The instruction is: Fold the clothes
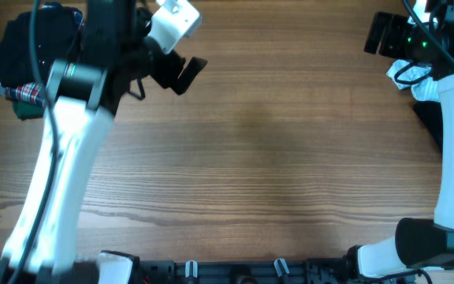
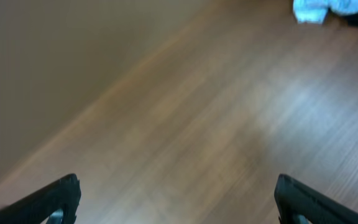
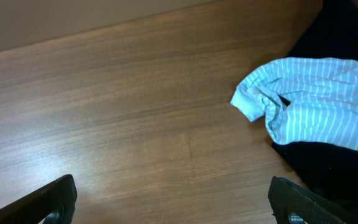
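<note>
Over the table [image 1: 274, 142], left fingers [image 2: 48, 202] and right fingers [image 3: 48, 202] gape wide, both empty

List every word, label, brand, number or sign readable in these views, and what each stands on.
No text is readable in any view.
The light blue striped garment, the black fabric next to it and the plaid garment show no print.
The left arm's white housing bears no legible marking.
The green lights on the right arm are lights, not characters.
</note>
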`<move>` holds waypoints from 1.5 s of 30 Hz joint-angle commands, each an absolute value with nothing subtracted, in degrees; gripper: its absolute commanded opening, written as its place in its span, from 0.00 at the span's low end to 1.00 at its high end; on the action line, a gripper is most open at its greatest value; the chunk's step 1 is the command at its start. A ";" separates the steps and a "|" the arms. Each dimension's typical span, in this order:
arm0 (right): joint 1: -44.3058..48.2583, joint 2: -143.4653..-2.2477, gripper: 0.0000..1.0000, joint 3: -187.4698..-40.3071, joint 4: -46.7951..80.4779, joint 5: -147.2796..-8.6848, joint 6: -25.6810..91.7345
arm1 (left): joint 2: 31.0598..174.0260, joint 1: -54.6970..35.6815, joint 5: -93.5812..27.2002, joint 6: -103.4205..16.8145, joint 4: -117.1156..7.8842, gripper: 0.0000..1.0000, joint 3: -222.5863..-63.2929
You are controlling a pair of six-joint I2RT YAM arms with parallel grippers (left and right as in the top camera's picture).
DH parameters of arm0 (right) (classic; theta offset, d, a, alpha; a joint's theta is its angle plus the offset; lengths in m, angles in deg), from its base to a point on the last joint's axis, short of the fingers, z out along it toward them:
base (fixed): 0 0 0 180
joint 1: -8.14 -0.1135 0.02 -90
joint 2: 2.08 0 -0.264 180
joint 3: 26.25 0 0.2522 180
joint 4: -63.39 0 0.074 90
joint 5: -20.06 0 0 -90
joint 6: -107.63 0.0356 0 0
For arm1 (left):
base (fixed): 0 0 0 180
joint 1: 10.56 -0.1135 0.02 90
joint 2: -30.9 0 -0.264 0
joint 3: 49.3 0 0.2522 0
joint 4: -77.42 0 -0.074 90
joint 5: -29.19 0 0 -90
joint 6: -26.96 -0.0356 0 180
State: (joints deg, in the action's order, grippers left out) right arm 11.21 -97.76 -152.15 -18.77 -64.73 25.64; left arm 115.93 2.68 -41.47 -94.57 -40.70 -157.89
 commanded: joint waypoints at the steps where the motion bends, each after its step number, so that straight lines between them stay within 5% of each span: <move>1: 11.39 -96.47 1.00 -152.89 -18.75 -63.48 25.14 | 102.84 -1.13 -38.04 -93.52 -47.20 1.00 -147.27; 13: 11.39 -96.47 0.99 -152.89 -18.75 -63.48 25.14 | 73.57 -11.09 -37.78 -69.67 -75.98 1.00 -108.08; 21: 11.39 -96.47 1.00 -152.89 -18.75 -63.48 25.14 | 55.21 -12.86 -37.93 -65.56 -94.30 1.00 -82.02; 45: 11.39 -96.47 1.00 -152.89 -18.75 -63.48 25.14 | 31.34 -16.58 -39.49 -62.55 -87.54 1.00 -63.40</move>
